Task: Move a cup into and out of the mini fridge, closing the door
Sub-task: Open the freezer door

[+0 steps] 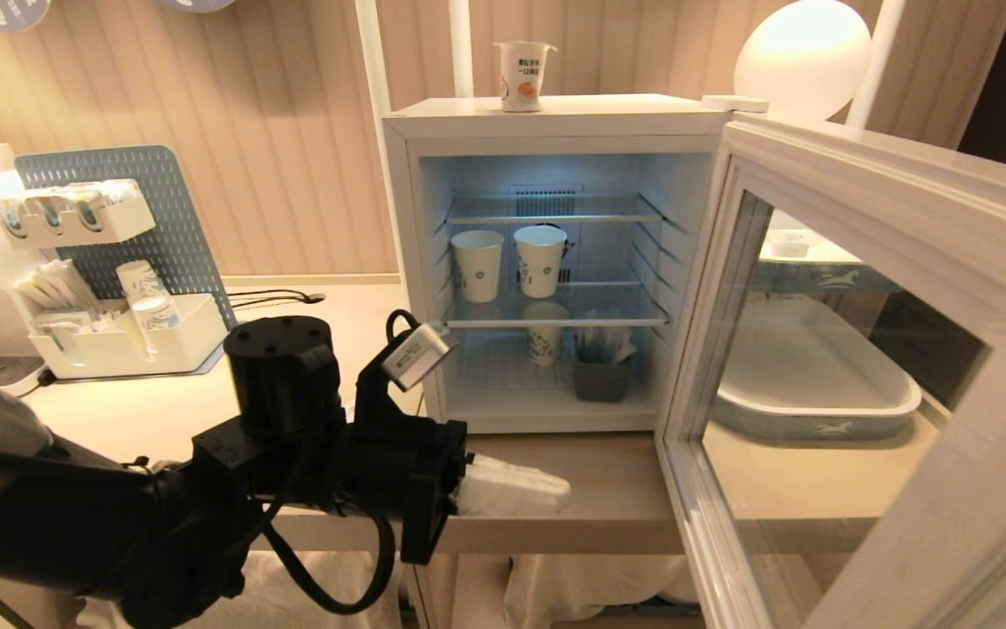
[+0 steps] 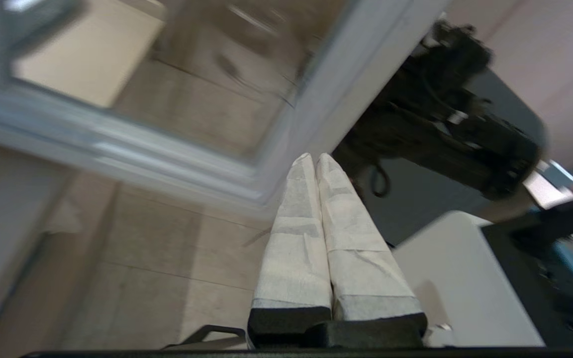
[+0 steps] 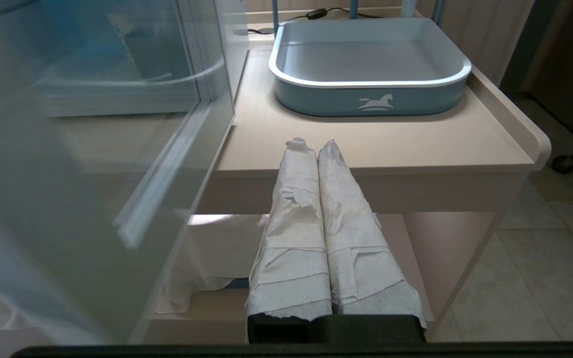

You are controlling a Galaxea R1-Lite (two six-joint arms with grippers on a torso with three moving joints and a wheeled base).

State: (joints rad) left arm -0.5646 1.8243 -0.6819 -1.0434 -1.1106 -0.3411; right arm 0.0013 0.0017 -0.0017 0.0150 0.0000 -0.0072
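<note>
Beige counter (image 1: 608,489) against a ribbed wall, mini fridge (image 1: 555,118) sitting on it, lit inside. Door (image 1: 887,262) swung wide open toward the robot's right, hinged on the right side, its glass pane angled out over the counter edge; a blue tray (image 3: 371,94) sits on the counter behind it.

Cup (image 1: 523,77) stands upright on the fridge top, near the middle, long axis vertical, wide lid rim up, orange fruit picture facing the camera. Not held by anything, bare top surface on both sides of it.

Inside the fridge: two paper cups (image 1: 507,262) on the middle wire shelf, left half; right half of that shelf is bare. Another paper cup (image 1: 545,336) and a dark holder (image 1: 601,377) on the floor below. Top shelf is bare.

Left gripper (image 1: 555,494) low at the counter's front edge, in front of the fridge's lower left corner, pointing level toward the right and the open door. Its white-wrapped fingers (image 2: 311,233) are pressed together, nothing between them. Well apart from the cup.

Right gripper (image 3: 311,149) sits below counter height just beside the door's outer face, fingers together, holding nothing.

Organizer (image 1: 110,332) with paper cups and packets stands on the counter far left.
</note>
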